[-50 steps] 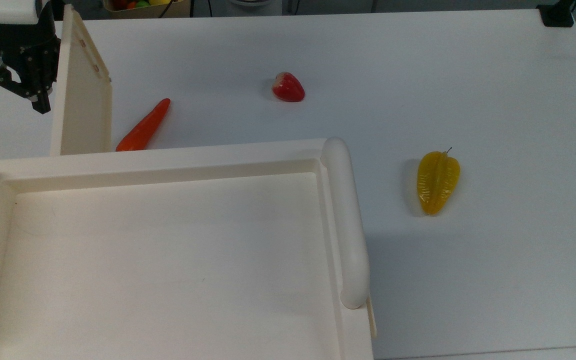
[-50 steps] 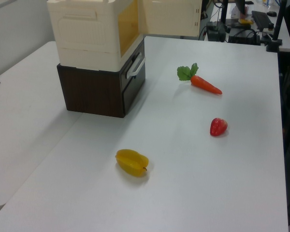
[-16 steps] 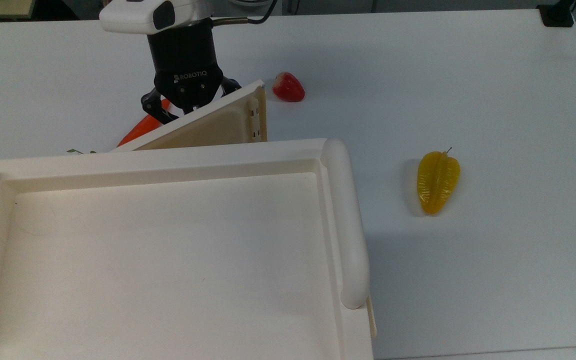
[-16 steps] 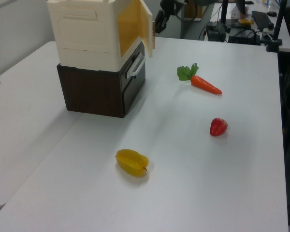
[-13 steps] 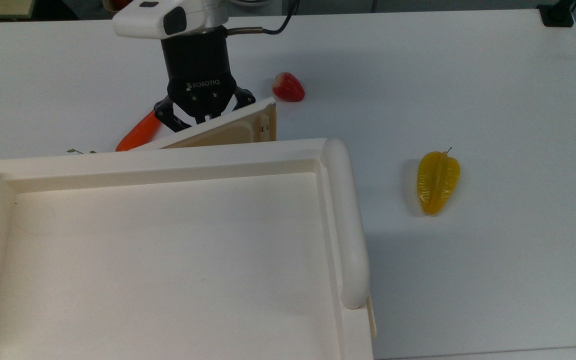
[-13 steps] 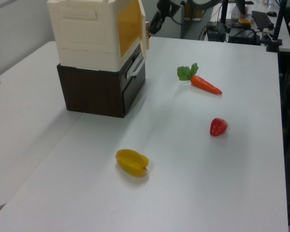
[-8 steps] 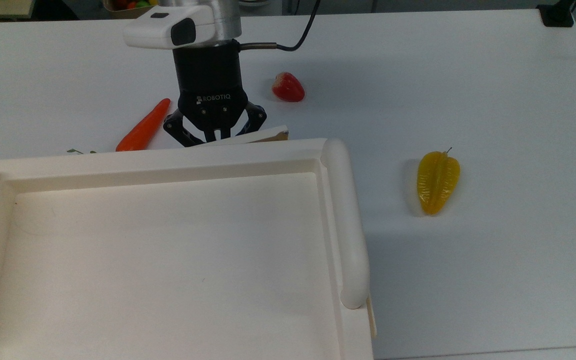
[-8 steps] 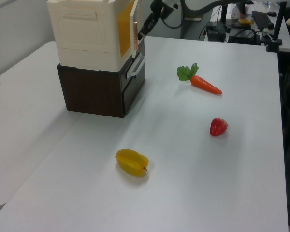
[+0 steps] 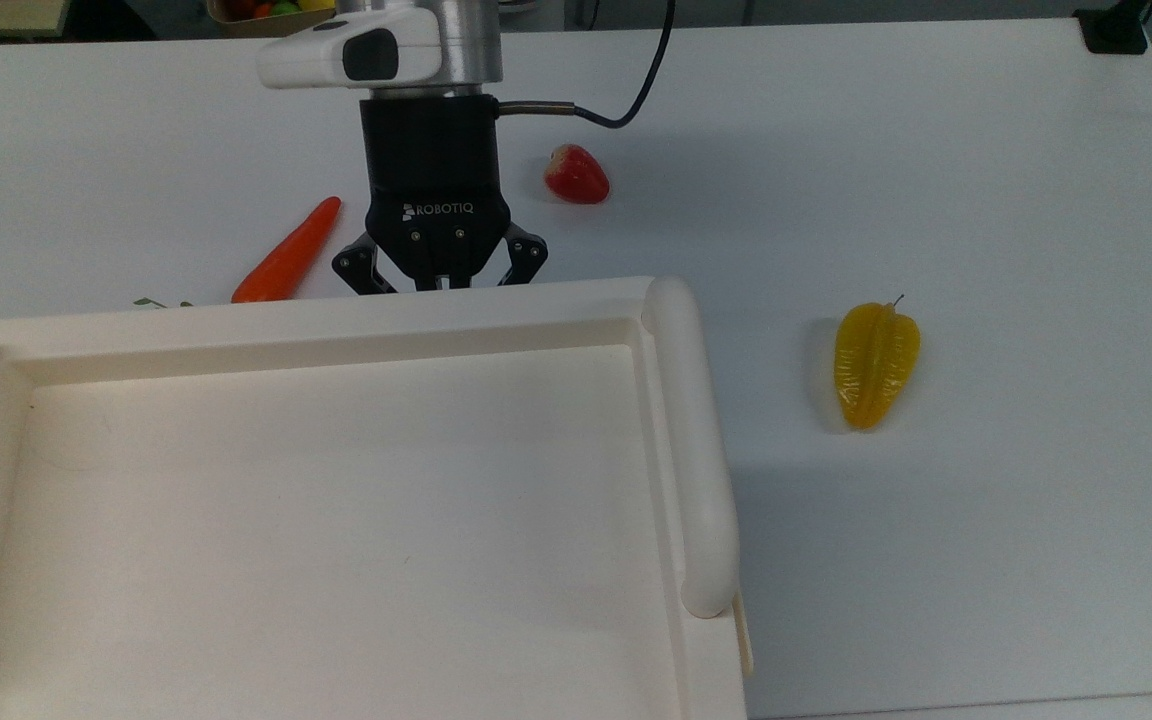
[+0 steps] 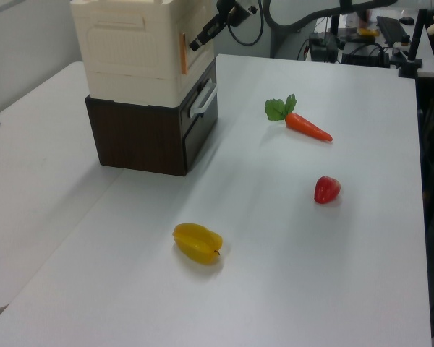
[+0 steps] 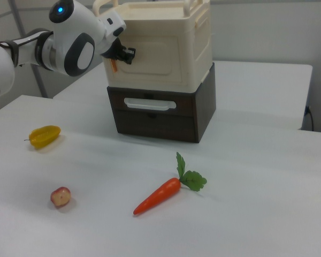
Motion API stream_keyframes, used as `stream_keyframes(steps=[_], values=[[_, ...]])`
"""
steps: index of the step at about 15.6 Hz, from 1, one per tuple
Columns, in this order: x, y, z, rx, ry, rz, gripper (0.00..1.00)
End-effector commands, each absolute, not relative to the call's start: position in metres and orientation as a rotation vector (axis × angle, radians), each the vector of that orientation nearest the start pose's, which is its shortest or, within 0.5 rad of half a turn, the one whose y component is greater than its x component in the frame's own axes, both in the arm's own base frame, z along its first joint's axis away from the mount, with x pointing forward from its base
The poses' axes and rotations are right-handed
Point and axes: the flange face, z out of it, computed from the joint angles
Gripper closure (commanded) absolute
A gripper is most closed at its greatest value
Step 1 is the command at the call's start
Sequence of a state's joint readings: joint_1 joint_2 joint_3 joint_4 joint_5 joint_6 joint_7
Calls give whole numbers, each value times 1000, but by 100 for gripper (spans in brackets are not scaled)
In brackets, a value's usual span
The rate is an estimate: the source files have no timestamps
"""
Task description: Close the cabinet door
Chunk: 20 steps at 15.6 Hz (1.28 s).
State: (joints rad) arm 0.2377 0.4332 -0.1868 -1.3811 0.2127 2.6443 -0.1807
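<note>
Bench (image 9: 936,150) in white spreads under everything, and on it the big cream cabinet (image 10: 123,50) sits on top of a dark brown drawer unit (image 10: 137,137) with a pale handle. From the top view I look down into the cabinet's recessed top and its thick round rail.

The robot arm (image 11: 69,43), white and grey, reaches in from the right view's left toward the cabinet's front. The cabinet door (image 11: 155,56) lies nearly flat against that front, on the same side as the drawer handle. A thin orange sliver shows along its free edge, at the right view's left, so I can't say it is fully home.

The black end effector (image 9: 439,283) is pressed up to the door near that free edge. In the top view its fingers are closed together, holding nothing, their tips hidden behind the cabinet's rim. The left view shows the end effector (image 10: 195,45) angled down onto the door (image 10: 199,65).

A carrot (image 9: 286,255) with green leaves lies on the bench in front of the cabinet, just off the end effector toward the top view's left. A yellow starfruit (image 9: 874,365) lies well apart at the top view's right. A small red strawberry (image 9: 576,175) sits beyond the end effector, near the arm's cable.
</note>
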Motion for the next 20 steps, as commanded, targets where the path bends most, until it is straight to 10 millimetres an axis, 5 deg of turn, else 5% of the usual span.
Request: stream_keyframes(steps=[1, 9, 16, 20], values=[[736, 66, 572, -2802, -160, -1290, 98], [727, 67, 563, -2861, -190, -1172, 98], [674, 51, 580, -2979, -19, -513, 97], [636, 20, 594, -3013, 143, -207, 91]])
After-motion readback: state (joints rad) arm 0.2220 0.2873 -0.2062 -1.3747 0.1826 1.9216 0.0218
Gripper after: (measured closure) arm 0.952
